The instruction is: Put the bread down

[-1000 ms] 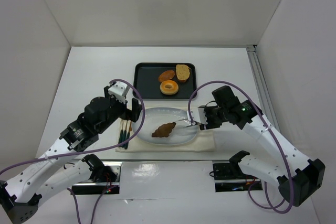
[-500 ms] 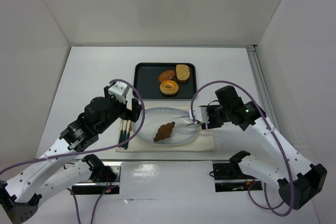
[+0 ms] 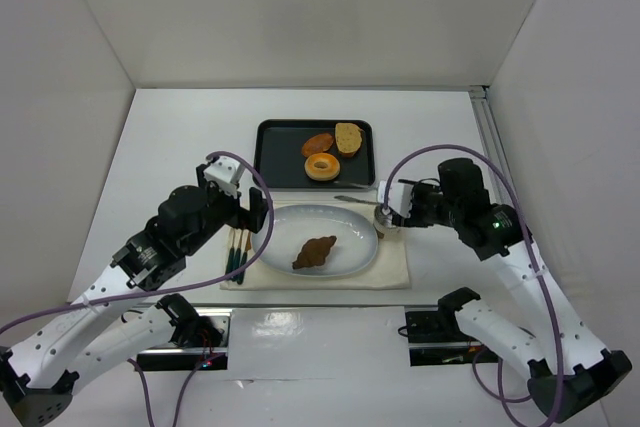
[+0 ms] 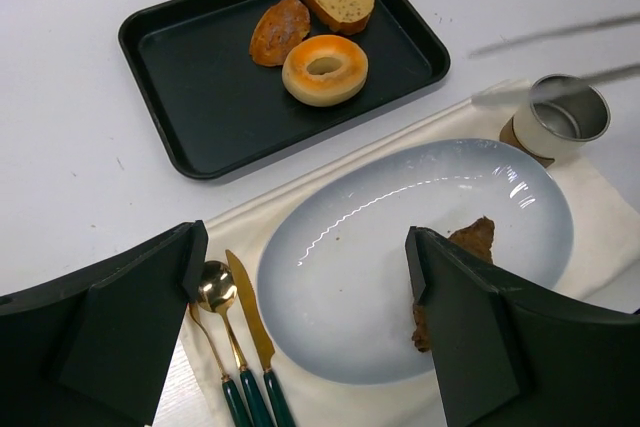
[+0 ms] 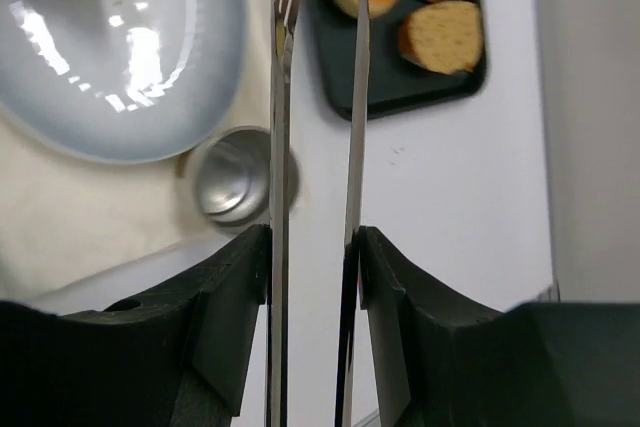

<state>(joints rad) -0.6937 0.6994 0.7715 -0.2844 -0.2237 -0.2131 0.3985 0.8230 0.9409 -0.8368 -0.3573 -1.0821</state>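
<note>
The bread (image 3: 315,251) is a dark brown lumpy pastry lying on the pale oval plate (image 3: 345,229), free of any grip. In the left wrist view the bread (image 4: 472,241) peeks out behind my right finger. My right gripper (image 3: 400,210) is part open, holding thin metal tongs (image 3: 355,197), whose arms stand apart with nothing between them. They reach over the metal cup (image 3: 385,219) toward the tray's near edge. The right wrist view shows the tongs (image 5: 279,147) pinched between my fingers (image 5: 312,267). My left gripper (image 4: 310,337) hovers open over the plate's left side.
A black tray (image 3: 285,152) behind the plate holds a doughnut (image 3: 322,166), an oval bun (image 3: 317,143) and a bread slice (image 3: 348,137). A gold spoon (image 4: 215,292) and knife (image 4: 250,317) lie left of the plate on a cream cloth (image 3: 395,267).
My right arm has drawn back to the right and lifted the tongs away from the plate to above the cup. The bread turned slightly and stays on the plate. The left arm is still.
</note>
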